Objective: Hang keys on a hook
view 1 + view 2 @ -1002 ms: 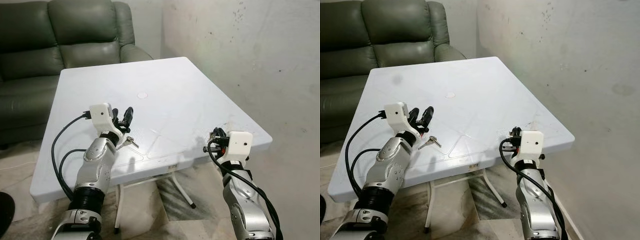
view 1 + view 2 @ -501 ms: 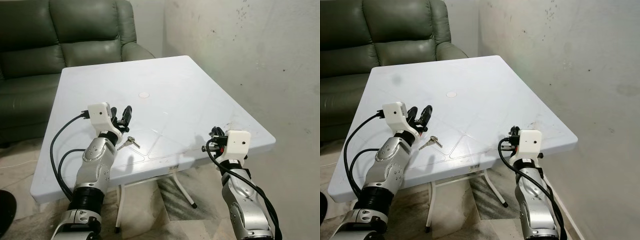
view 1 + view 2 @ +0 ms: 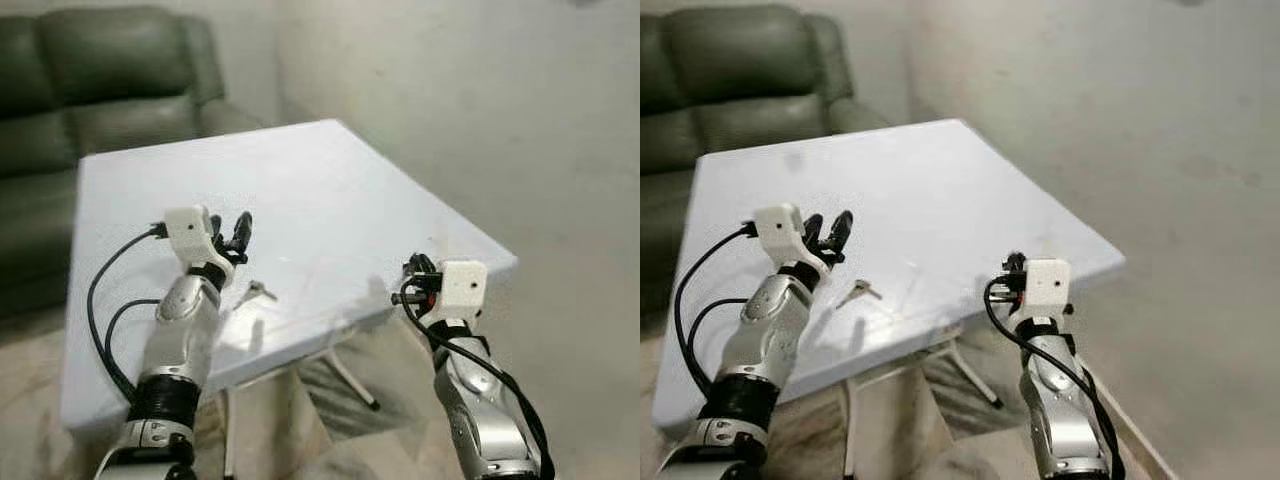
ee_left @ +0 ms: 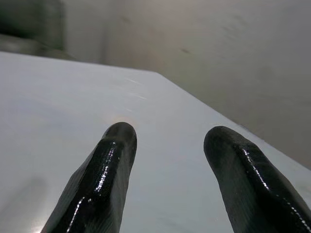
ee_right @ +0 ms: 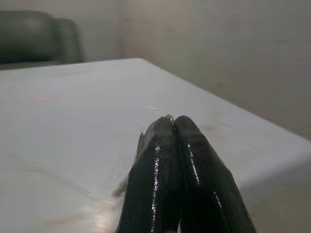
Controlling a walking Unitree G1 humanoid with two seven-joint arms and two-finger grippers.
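White plastic table (image 3: 330,200) spreads ahead of the robot, with a dark green sofa (image 3: 60,100) behind it and a bare pale wall (image 3: 480,90) on the right. Both head views are blurred, and the whole scene has slid sideways since 0.5 s ago: the sofa now sits further left and more wall shows, so the camera has turned, not the furniture.

Keys (image 3: 256,292) lie flat on the tabletop near its front edge, in the same spot on the table as before, just beside and in front of the left gripper (image 3: 230,233). That gripper hovers over the table with its 2 black fingers (image 4: 104,170) spread apart and nothing between them; its pose above the keys matches the earlier frames. In the left wrist view the fingers point across the bare white surface toward the far corner.

Off the table's front right corner, the right gripper (image 3: 413,285) is held up a little above tabletop height, much as it was 1 s ago. Its 2 fingers (image 5: 167,165) are pressed tightly together; a tiny pale speck shows at their tips, too small to identify.
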